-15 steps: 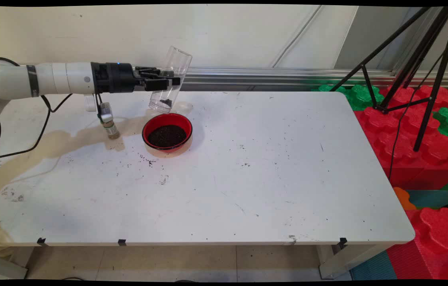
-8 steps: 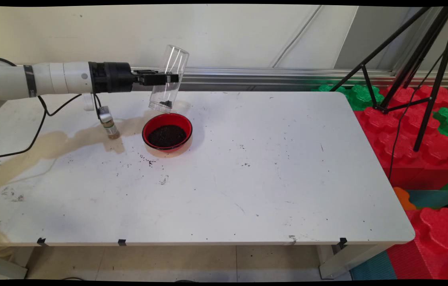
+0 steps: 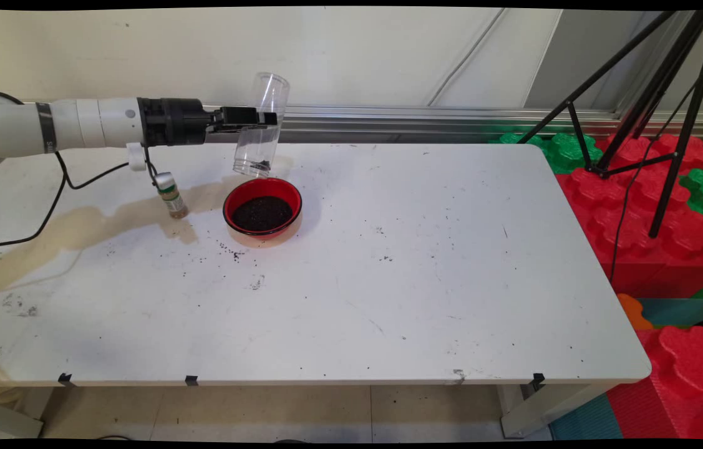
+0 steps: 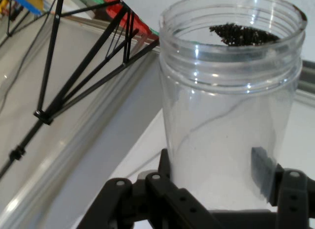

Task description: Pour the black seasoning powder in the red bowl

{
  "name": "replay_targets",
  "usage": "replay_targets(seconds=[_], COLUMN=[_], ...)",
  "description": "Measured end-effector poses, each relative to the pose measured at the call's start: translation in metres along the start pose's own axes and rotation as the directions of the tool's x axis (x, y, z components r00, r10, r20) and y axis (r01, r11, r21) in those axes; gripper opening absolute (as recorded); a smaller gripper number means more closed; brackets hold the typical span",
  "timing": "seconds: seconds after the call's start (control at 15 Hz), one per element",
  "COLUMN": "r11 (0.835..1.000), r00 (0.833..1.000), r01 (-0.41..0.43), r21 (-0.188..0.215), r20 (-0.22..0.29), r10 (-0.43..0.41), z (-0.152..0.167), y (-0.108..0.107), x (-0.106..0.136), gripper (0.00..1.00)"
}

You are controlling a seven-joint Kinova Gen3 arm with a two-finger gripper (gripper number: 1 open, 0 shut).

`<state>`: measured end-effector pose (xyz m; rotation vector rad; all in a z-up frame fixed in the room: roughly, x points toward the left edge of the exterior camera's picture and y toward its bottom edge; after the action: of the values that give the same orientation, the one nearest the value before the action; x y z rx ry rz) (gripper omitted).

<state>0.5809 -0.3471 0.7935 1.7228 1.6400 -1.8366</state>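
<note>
Gripper [image 3: 267, 118] clamped on a clear plastic jar [image 3: 261, 125], one finger on each side of the jar wall, as the hand view confirms [image 4: 221, 209]. Arm [image 3: 77, 121] enters horizontally from the left, above the rear part of the surface [image 3: 388, 280]. Jar is held off the surface, nearly upside down, closed bottom leaning slightly toward 1 o'clock; grip sits about mid-height on the jar [image 4: 229, 106]. A small residue of dark granules [image 3: 257, 164] lies at the jar's lower end; in the hand view a patch of the same granules [image 4: 243, 34] shows through the open mouth.

Red bowl [image 3: 262, 207] stands on the surface directly at 6 o'clock from the jar, close under it but not touching. Bowl holds a bed of dark granules [image 3: 261, 212]. Loose dark specks [image 3: 232, 252] are scattered on the surface at about 7 o'clock from the bowl.

Small bottle with silver cap [image 3: 170, 194] stands at 9 o'clock from the bowl, near it, tilted slightly, below the arm's wrist. Arm's shadow [image 3: 95, 224] spreads from the bottle and bowl toward the surface's left edge.

Black tripod [image 3: 650, 93] and red and green foam blocks [image 3: 657, 206] are well apart, at 3 o'clock beyond the surface's right end.
</note>
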Motion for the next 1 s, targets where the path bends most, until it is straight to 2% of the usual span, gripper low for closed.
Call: replay_targets(seconds=[0.2, 0.4, 0.67, 1.0], r11=[0.997, 0.984, 0.949, 0.881], r00=[0.997, 0.984, 0.950, 0.885], r01=[0.079, 0.178, 0.311, 0.464], r21=[-0.009, -0.023, -0.052, -0.090], r20=[-0.003, -0.006, -0.004, -0.001], r10=[-0.079, -0.178, -0.312, -0.466], z=[-0.0006, -0.0013, -0.0020, -0.0016], y=[0.0001, -0.0001, 0.0015, 0.0028], x=[0.0001, -0.0001, -0.0004, -0.0010], gripper=[0.00, 0.00, 0.00, 0.00])
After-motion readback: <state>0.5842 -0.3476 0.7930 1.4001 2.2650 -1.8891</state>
